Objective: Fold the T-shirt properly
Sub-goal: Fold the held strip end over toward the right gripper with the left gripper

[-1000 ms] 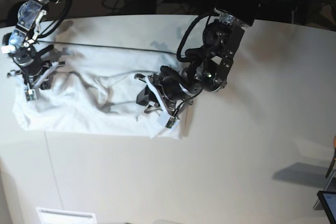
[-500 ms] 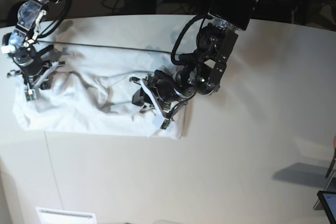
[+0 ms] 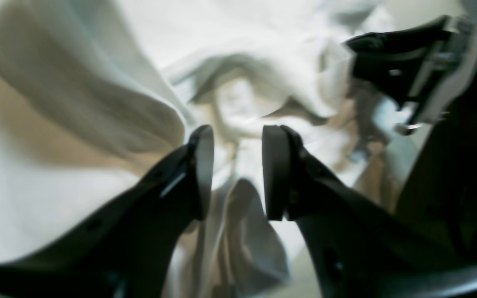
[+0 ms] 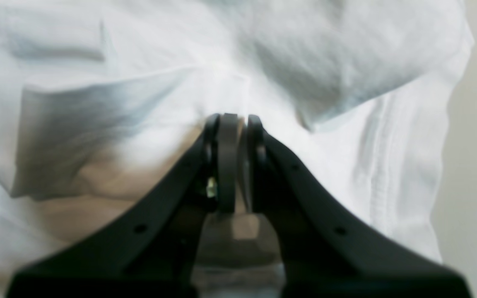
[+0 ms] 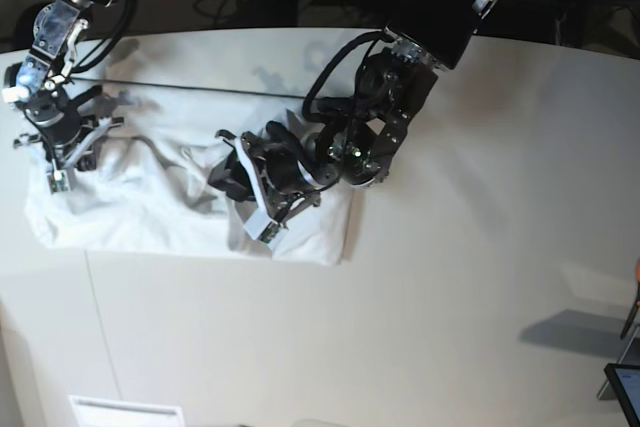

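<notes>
The right gripper [image 4: 233, 124] pinches the shirt [image 5: 150, 202], anchoring that end. The left gripper [image 3: 233, 167] hangs part-open over bunched cloth, gripping nothing, likely releasing a fold.

The T-shirt [image 5: 170, 209] is plain white with no print or pattern; its folds carry soft grey shading, and in the left wrist view [image 3: 110, 62] the deeper creases read as warm beige-tan. In the right wrist view [image 4: 346, 82] the cloth looks cooler, white with bluish-grey shadow, and a stitched hem runs as a slightly brighter white band.

The table [image 5: 450, 287] is off-white, a shade creamier than the shirt, with a thin dark line crossing its far part.

The left gripper [image 3: 234, 169] has matte black fingers with grey pad faces. The right gripper [image 4: 234, 161] is likewise matte black with grey pads.
</notes>
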{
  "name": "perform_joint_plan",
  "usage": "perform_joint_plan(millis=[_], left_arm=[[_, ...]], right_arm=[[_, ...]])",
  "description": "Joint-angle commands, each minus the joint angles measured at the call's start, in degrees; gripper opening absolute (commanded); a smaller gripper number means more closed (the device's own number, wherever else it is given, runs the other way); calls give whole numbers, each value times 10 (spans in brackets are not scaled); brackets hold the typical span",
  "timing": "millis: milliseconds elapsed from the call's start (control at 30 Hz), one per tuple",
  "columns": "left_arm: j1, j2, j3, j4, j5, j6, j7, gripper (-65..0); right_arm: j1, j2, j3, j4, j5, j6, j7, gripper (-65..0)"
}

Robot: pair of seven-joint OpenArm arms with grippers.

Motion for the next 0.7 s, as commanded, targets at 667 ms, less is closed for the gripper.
perform_joint_plan(millis=[667], left_arm=[[-12, -56, 5, 46, 0, 2, -40, -551]], right_arm=[[-4, 4, 1, 3, -20, 1, -23, -601]])
